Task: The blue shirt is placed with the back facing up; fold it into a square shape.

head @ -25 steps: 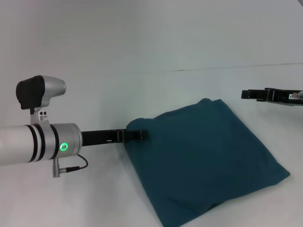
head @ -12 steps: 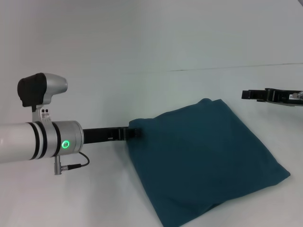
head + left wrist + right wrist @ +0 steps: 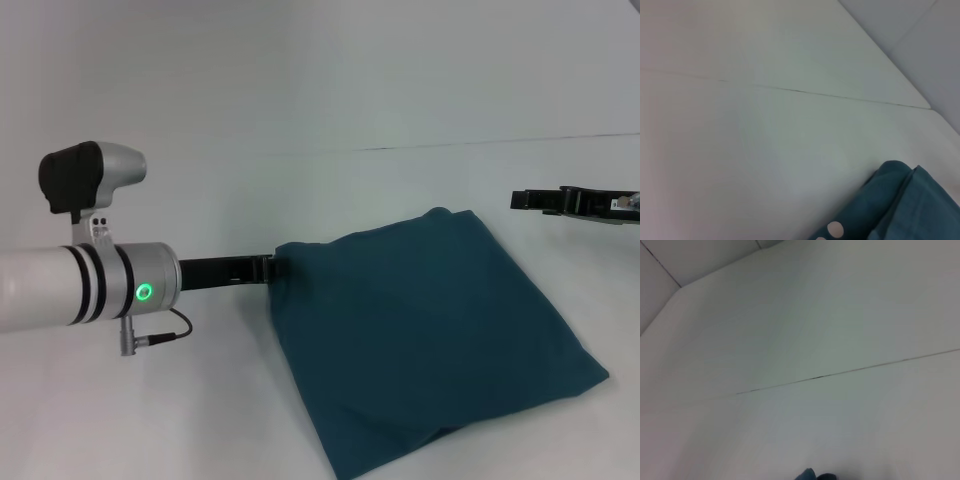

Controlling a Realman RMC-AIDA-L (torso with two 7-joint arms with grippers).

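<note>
The blue shirt [image 3: 430, 340] lies folded into a rough square on the white table, one corner pointing toward the front edge. My left gripper [image 3: 272, 268] sits at the shirt's left corner, its dark tip touching or just at the cloth edge. The left wrist view shows that folded corner of the shirt [image 3: 905, 205] with stacked layers and a bit of white print. My right gripper [image 3: 520, 200] hovers off to the right, apart from the shirt. In the right wrist view only a sliver of the shirt [image 3: 812, 475] shows.
The white table [image 3: 300, 100] stretches all round the shirt, with a thin seam [image 3: 480, 143] running across it behind the cloth. The left arm's silver forearm [image 3: 80, 285] fills the left foreground.
My left gripper has nearly closed at the shirt's left corner. The shirt and the right arm have stayed still.
</note>
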